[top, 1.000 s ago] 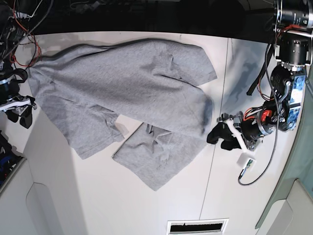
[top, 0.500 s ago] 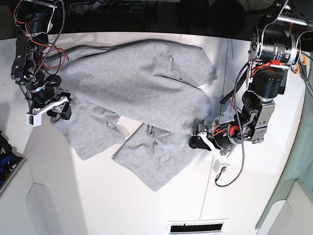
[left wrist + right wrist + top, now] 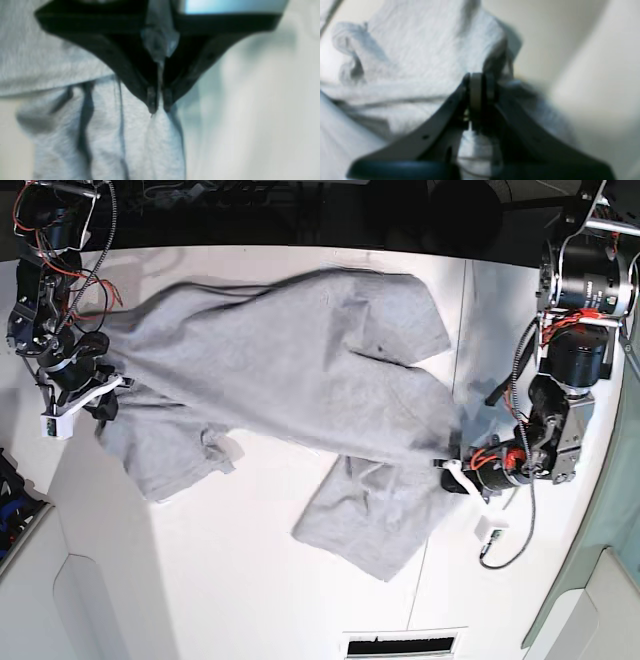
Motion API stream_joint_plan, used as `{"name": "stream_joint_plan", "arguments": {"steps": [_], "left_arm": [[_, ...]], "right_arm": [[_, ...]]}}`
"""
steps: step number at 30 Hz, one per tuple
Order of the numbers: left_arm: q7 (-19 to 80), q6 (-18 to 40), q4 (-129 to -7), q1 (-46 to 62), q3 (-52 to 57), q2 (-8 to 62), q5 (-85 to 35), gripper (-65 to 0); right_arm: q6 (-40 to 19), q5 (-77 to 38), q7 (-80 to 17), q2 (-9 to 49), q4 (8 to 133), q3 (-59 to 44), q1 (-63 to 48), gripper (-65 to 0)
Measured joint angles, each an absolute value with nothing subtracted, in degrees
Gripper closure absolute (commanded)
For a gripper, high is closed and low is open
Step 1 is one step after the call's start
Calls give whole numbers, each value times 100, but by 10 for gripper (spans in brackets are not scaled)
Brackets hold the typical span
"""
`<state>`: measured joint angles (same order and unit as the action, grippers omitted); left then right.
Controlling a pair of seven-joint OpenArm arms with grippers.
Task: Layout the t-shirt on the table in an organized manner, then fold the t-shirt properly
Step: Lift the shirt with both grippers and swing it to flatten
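Grey t-shirt (image 3: 290,380) bunched across table (image 3: 250,580). Left gripper (image 3: 452,470) pinches fabric at 4 o'clock, right gripper (image 3: 95,385) at 9. Pull apart evenly, low, to flatten without slipping.

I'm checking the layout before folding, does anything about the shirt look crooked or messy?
Yes. The t-shirt lies bunched and skewed on the table, one part doubled under itself, a flap trailing toward the front edge. The left gripper and right gripper each pinch an edge.
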<state>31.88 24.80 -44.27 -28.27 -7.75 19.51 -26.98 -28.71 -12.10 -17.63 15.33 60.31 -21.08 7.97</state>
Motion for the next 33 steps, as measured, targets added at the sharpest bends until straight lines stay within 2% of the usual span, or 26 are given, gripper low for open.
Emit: {"name": "stream_joint_plan", "arguments": {"steps": [5, 12, 17, 22, 24, 25, 28, 29, 33], "left_arm": [[3876, 2908, -5321, -2816, -777, 2303, -3358, 0], [4545, 2926, -6696, -2744, -786, 2749, -3924, 0], [4652, 2963, -7295, -2598, -790, 2797, -4073, 0], [4519, 2956, -7406, -2259, -788, 2746, -3586, -227], [4351, 2777, -7341, -2137, -788, 2641, -3415, -297], [4298, 2672, -7282, -2086, -788, 2582, -3380, -314], [4303, 2615, -7120, -1929, -788, 2499, -3361, -318], [4335, 2615, -7111, -1863, -788, 2502, -3389, -318], [4720, 3059, -7105, -1680, -786, 2587, -3955, -318]], "right_arm": [[-2864, -1369, -1761, 1833, 6031, -2112, 797, 0], [-2873, -1441, -1780, 1868, 6031, -2556, 779, 0], [-2939, -1627, -1813, 1870, 6031, -2626, 777, 0], [-2963, -1669, -1806, 1870, 6031, -2626, 661, 0], [-2958, -1699, -1815, 1870, 6029, -2626, 620, 0], [-2956, -1780, -1826, 1870, 6029, -2626, 596, -39], [-2954, -2060, -1826, 1870, 6029, -2628, 587, -215], [-2954, -2174, -1817, 1868, 6031, -2628, 589, -241], [-3024, -2508, -1844, 1833, 6233, -2641, 567, -247]]}}
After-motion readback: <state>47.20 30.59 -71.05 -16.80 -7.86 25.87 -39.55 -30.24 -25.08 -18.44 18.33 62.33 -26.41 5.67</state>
